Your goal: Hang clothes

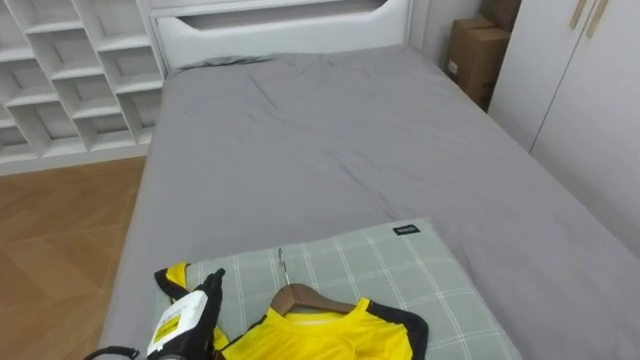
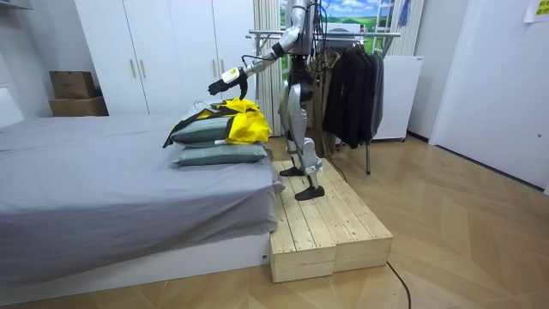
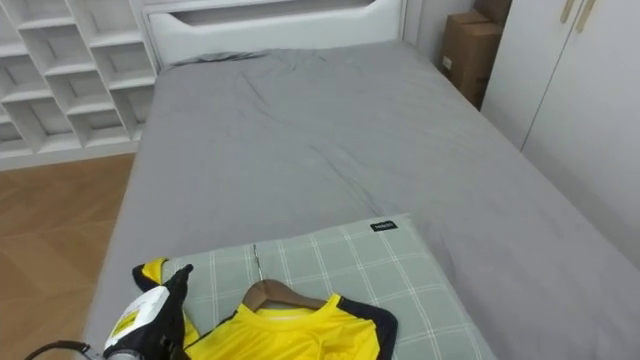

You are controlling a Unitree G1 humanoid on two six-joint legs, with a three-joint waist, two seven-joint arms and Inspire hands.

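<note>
A yellow shirt with black trim (image 1: 320,335) sits on a wooden hanger (image 1: 300,296) whose metal hook (image 1: 283,265) points toward the head of the bed. It lies on a green checked pillow (image 1: 410,280) at the foot of the grey bed (image 1: 330,130). My left hand (image 1: 192,312) comes in at the lower left, above the shirt's left sleeve, open with fingers stretched forward and holding nothing. In the room view I stand on a wooden platform (image 2: 322,223) at the bed's foot, with my left hand (image 2: 218,86) held out over the shirt (image 2: 244,120).
Behind me stands a clothes rack (image 2: 360,34) hung with dark garments (image 2: 352,86). Two pillows (image 2: 219,154) are stacked at the bed's foot. White shelves (image 1: 70,70) stand left of the bed, white wardrobes (image 1: 580,90) and cardboard boxes (image 1: 475,55) to its right.
</note>
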